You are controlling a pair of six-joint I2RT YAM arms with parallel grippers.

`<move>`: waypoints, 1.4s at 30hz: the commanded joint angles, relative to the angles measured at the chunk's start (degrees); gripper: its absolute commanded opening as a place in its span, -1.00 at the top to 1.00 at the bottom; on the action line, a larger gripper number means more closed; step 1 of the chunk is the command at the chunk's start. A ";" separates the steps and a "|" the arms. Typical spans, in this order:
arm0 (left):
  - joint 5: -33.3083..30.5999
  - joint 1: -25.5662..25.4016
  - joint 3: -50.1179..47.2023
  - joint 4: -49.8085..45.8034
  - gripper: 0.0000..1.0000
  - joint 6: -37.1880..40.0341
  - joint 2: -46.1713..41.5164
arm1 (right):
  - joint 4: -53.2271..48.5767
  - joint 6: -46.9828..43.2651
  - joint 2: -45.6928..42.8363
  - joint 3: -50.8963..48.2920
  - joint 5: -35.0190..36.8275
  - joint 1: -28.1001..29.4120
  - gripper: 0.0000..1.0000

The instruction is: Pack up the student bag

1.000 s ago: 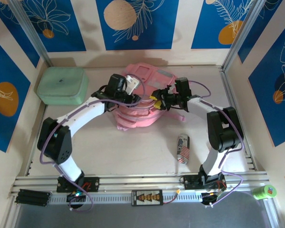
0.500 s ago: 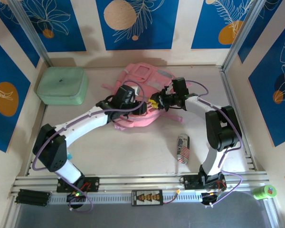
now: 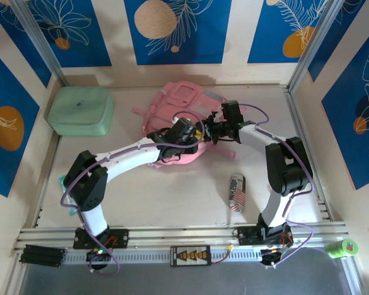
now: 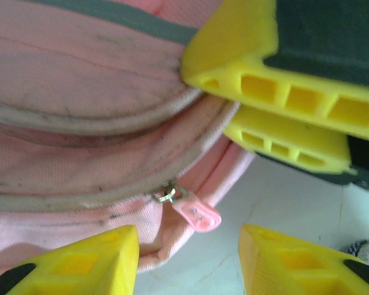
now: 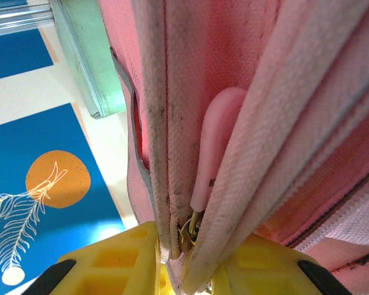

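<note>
A striped can (image 3: 236, 192) lies unpacked at 5 o'clock. The left gripper (image 4: 187, 264) stands with jaws apart below the zipper pull (image 4: 197, 215). The right gripper (image 5: 184, 270) pinches the student bag (image 3: 184, 98) by its seam. Packing seems barely begun. The student bag sits toward 12 o'clock, long axis 7-to-1 o'clock, pocket end at 1.

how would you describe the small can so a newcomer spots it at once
Start at the pink student bag mid-table, then come toward the near edge on the right arm's side. A small can lies on its side there, alone on the tabletop. Its red, white and blue print sets it apart from the plain bag and mint green case.
</note>
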 commanded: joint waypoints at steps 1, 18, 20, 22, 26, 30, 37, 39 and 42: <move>-4.99 -1.39 2.52 -2.07 0.09 -1.68 1.47 | 1.50 -1.54 0.10 2.51 -2.49 0.91 0.51; -10.71 -1.98 5.70 -7.68 0.46 -3.33 5.06 | 0.79 -1.59 -0.20 2.50 -1.41 0.88 0.52; -10.30 -1.98 5.32 -6.97 0.51 -3.16 4.45 | 0.80 -1.78 -0.21 2.51 -1.46 0.83 0.52; -10.01 -1.98 5.30 -6.88 0.57 -3.02 4.32 | 0.84 -2.13 -0.19 2.49 -1.42 0.92 0.52; -9.76 -2.00 5.03 -6.76 0.68 -2.72 4.17 | 0.76 -2.20 -0.16 2.48 -1.27 0.84 0.52; -8.89 -1.86 4.44 -6.33 0.83 -2.26 3.32 | 0.64 -2.23 -0.30 2.26 -0.88 0.74 0.53; -2.80 0.34 -1.19 -2.12 1.00 -3.61 -0.96 | 0.09 -2.66 -1.01 1.30 1.53 0.19 0.59; 3.46 2.52 -4.50 1.57 1.00 -4.30 -2.87 | -0.04 -2.85 -1.35 0.97 2.61 -0.05 0.60; 11.75 5.30 -9.03 7.33 1.00 -5.05 -5.87 | -0.38 -3.21 -1.54 0.66 3.91 -0.33 0.63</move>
